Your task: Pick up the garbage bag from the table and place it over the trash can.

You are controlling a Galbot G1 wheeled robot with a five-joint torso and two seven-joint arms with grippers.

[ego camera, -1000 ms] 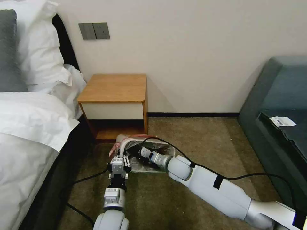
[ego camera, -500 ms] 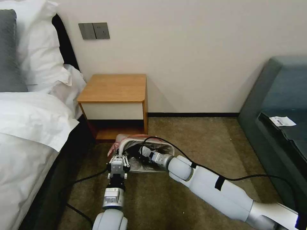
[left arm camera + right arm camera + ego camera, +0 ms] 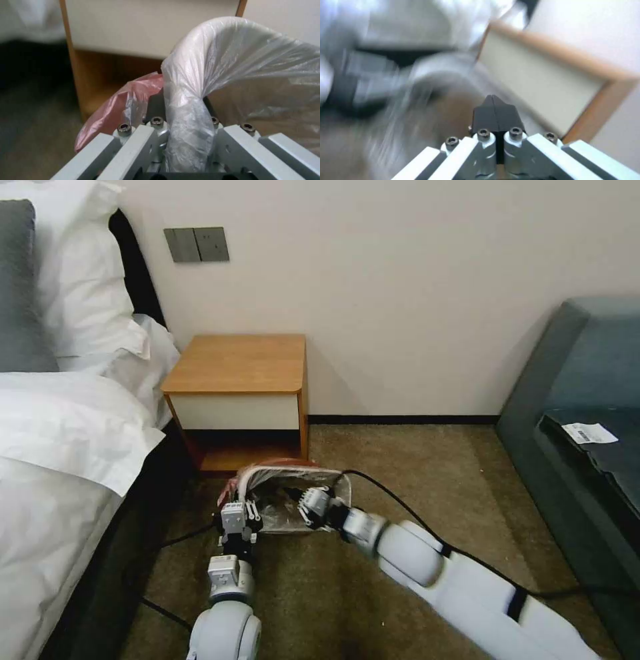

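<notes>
The table (image 3: 235,363) stood against the wall at about 12 o'clock from the robot, with the bed (image 3: 60,447) to its 9 o'clock side and a dark sofa (image 3: 580,400) out toward 3 o'clock. The cabinet's top was bare wood; its white drawer front (image 3: 146,27) and the open lower shelf showed behind the bag in the left wrist view.

The trash can (image 3: 293,500) sat on the carpet (image 3: 413,480) just in front of the table, at its 6 o'clock. The garbage bag (image 3: 280,493) was draped over and into the can, its clear film lining the inside and its red rim band (image 3: 113,105) bunched outside the can's 9 o'clock corner.

The right arm (image 3: 453,580) reached in from 4 o'clock, and the right gripper (image 3: 308,505) was at the can's near rim, inside the bag's mouth. In the right wrist view its black fingertips (image 3: 494,112) were pressed together with nothing visible between them.

The left gripper (image 3: 235,512) stood at the can's near 9 o'clock corner. Its jaws were clamped on the can's film-covered rim, which rose between them in an arch.
</notes>
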